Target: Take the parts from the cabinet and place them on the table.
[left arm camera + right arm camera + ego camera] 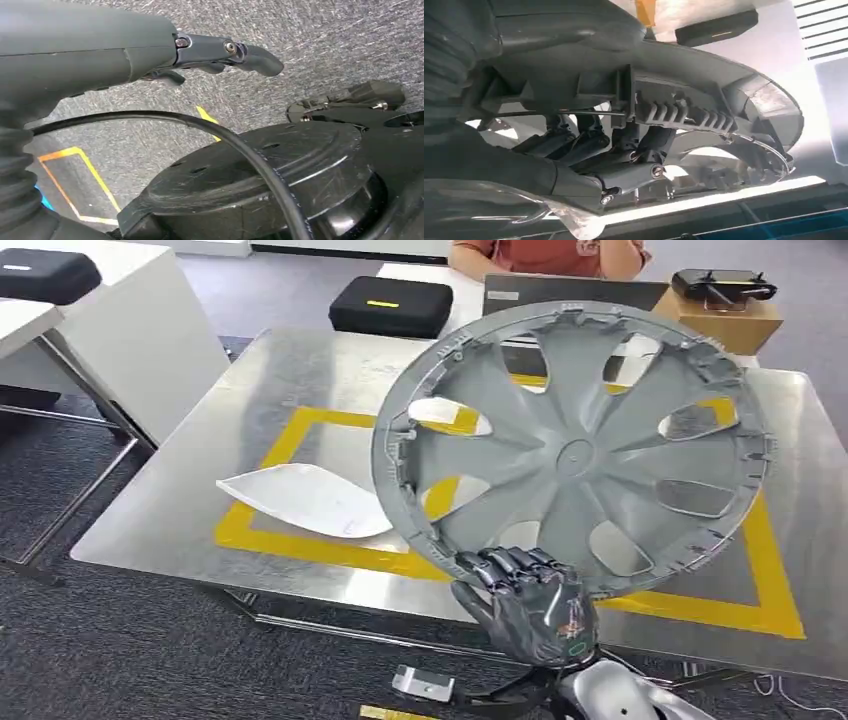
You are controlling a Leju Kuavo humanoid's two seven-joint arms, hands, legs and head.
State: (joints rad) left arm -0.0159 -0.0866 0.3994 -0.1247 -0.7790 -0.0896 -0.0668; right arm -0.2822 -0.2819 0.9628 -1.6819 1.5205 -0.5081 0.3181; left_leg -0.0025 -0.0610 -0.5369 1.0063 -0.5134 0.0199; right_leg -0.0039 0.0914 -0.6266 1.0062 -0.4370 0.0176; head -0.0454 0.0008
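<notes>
A large grey wheel cover (572,448) with spokes and oval openings is held tilted above the metal table (160,510). My right hand (528,598) grips its lower rim from below, at the table's near edge. The right wrist view shows the fingers (589,145) curled around the ribbed rim of the wheel cover (704,100). A white leaf-shaped panel (305,498) lies flat on the table, left of the cover. My left hand (210,52) hangs over grey carpet with its fingers apart and nothing in them.
A yellow tape rectangle (300,425) marks the table top. Behind the table are a black case (390,305), a laptop (570,290), a cardboard box (725,320) and a seated person (545,255). A white table (130,330) stands at the left.
</notes>
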